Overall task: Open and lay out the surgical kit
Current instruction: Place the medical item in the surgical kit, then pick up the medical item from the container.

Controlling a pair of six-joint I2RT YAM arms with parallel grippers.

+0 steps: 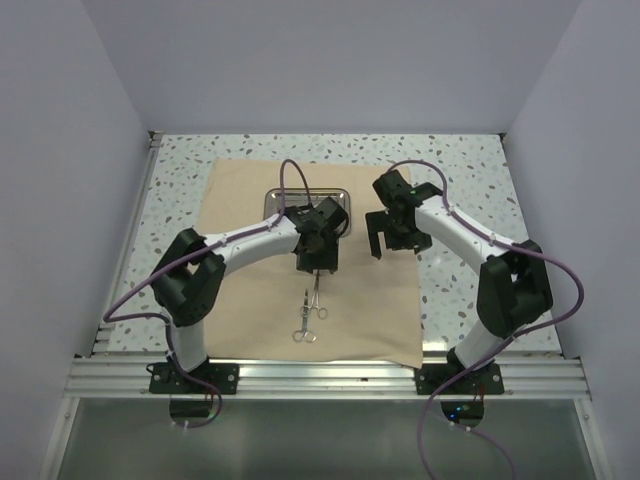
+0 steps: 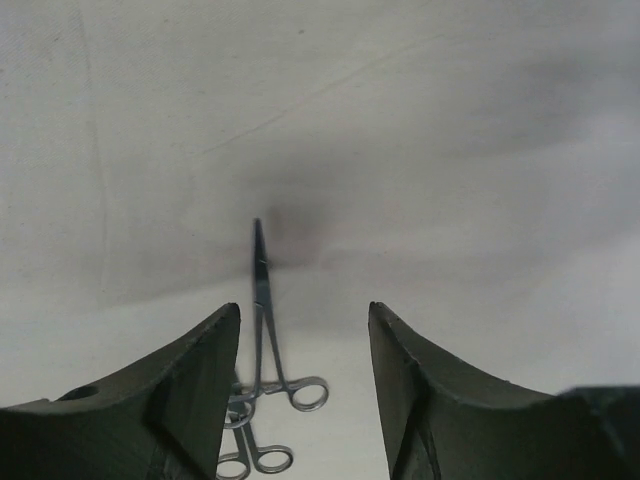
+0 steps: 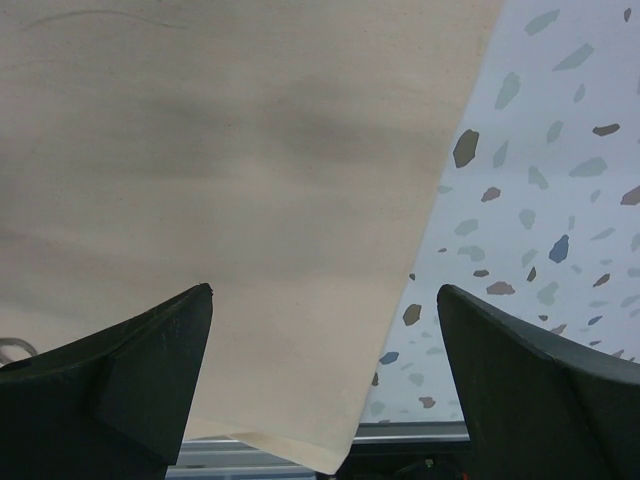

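Observation:
The tan cloth wrap lies spread flat on the table. A shiny steel tray sits on its far middle, partly hidden by my left arm. Ring-handled forceps lie on the cloth near the front, with a second ring-handled instrument just below them in the left wrist view. My left gripper is open and empty above the cloth, just beyond the instrument tips. My right gripper is open and empty above the cloth's right edge.
The speckled table shows around the cloth. White walls enclose the back and both sides. An aluminium rail runs along the near edge, where the arm bases stand.

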